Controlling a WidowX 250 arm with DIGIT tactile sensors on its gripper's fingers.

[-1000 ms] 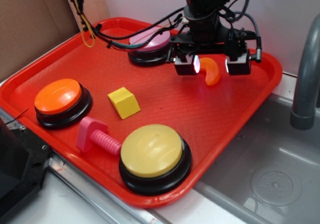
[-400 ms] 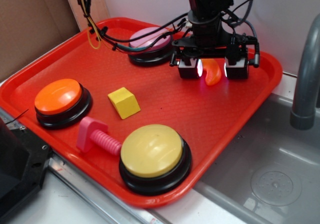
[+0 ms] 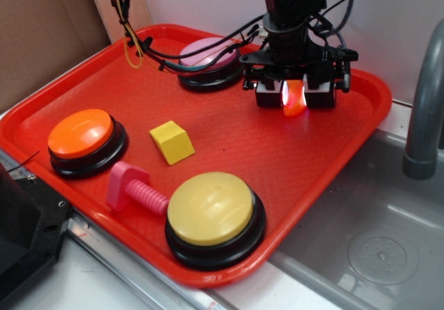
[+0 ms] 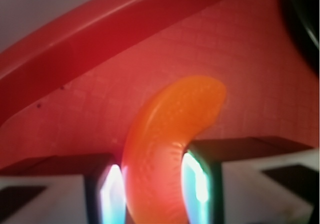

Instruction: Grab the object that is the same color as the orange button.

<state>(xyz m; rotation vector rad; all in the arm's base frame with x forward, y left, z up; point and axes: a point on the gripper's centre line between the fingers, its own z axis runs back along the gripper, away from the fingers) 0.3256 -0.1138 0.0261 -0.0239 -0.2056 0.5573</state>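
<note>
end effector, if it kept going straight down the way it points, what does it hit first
The end effector points down at the red tray, with the orange crescent between its fingers. It would likely meet the tray floor right beneath, though any gap left is unclear.

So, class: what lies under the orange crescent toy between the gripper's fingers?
Under the orange crescent toy lies the red tray, its textured floor showing around it. The fingers hide the toy's lower sides and the tray beneath.
</note>
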